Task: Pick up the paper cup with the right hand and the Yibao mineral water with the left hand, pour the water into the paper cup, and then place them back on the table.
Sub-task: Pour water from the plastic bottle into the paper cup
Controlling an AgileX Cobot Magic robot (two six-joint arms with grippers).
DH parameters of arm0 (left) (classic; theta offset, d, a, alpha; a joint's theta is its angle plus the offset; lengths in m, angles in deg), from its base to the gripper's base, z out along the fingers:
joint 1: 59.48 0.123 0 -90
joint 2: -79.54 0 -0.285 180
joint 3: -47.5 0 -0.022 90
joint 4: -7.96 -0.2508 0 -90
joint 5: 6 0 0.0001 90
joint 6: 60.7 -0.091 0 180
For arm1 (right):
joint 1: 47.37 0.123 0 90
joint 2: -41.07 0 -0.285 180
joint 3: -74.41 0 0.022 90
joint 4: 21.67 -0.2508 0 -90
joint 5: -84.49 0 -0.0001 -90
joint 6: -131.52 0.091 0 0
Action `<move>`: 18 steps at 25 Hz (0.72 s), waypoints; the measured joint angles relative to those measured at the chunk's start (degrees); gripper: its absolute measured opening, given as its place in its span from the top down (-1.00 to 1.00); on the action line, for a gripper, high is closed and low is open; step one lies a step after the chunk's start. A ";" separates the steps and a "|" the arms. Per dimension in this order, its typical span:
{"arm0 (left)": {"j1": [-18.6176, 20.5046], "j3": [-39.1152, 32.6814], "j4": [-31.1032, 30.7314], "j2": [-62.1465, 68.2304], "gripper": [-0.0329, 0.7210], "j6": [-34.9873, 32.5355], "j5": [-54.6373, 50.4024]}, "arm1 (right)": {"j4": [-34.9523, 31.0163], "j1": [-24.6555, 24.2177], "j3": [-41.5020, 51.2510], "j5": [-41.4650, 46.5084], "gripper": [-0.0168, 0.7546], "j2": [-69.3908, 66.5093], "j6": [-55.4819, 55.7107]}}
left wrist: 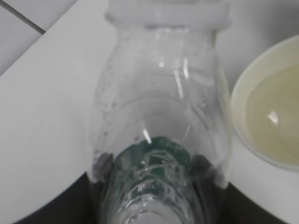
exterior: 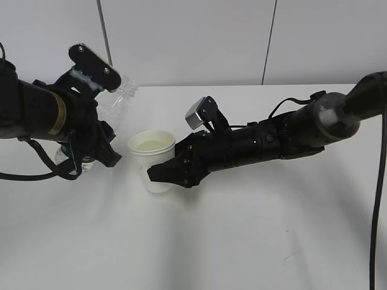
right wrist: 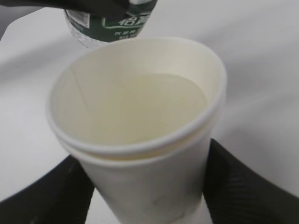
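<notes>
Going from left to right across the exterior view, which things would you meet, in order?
The left hand holding the Yibao mineral water → the paper cup with the water in it → the right hand gripping that cup, its arm running off to the right.

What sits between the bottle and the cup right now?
The left gripper's black fingers: in the exterior view they and bare white table show in the narrow gap between the bottle and the cup.

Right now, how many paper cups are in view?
1, though its doubled rim may hide a nested second: the paper cup stands mid-table, held by the right gripper, beside the Yibao bottle.
</notes>
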 joint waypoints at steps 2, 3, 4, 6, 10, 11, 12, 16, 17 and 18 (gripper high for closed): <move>1.88 0.00 -0.13 0.00 0.05 1.67 1.66 | -0.24 0.00 0.00 0.13 -0.40 0.00 0.00; 2.72 0.00 -0.18 0.00 0.05 2.43 2.62 | -0.37 -0.11 0.00 0.22 -0.40 0.00 0.00; 3.78 0.00 -0.18 0.00 0.05 2.90 3.60 | -0.70 -0.11 0.00 0.22 -0.40 0.00 0.00; 5.71 0.00 -0.24 0.00 0.05 4.23 5.84 | -1.25 -0.46 0.00 0.22 -0.40 0.00 0.00; 8.98 0.00 -0.27 0.00 0.05 5.71 13.04 | -2.60 -0.94 0.00 0.26 -0.40 0.00 0.00; 9.98 0.00 0.05 0.00 0.05 5.77 15.06 | -2.85 -0.94 0.00 0.26 -0.40 0.00 0.00; 10.98 0.00 0.43 0.00 0.05 5.77 17.14 | -2.98 -0.94 0.00 0.26 -0.40 0.00 0.00; 15.17 0.00 2.06 0.00 0.05 5.96 24.03 | -3.70 -1.06 0.00 0.26 -0.40 0.00 0.00; 16.09 0.00 2.34 0.00 0.05 5.96 25.72 | -4.13 -1.06 0.00 0.26 -0.40 0.00 0.00; 17.13 0.00 2.62 0.06 0.05 5.96 27.42 | -4.52 -1.06 0.00 0.26 -0.40 0.00 0.00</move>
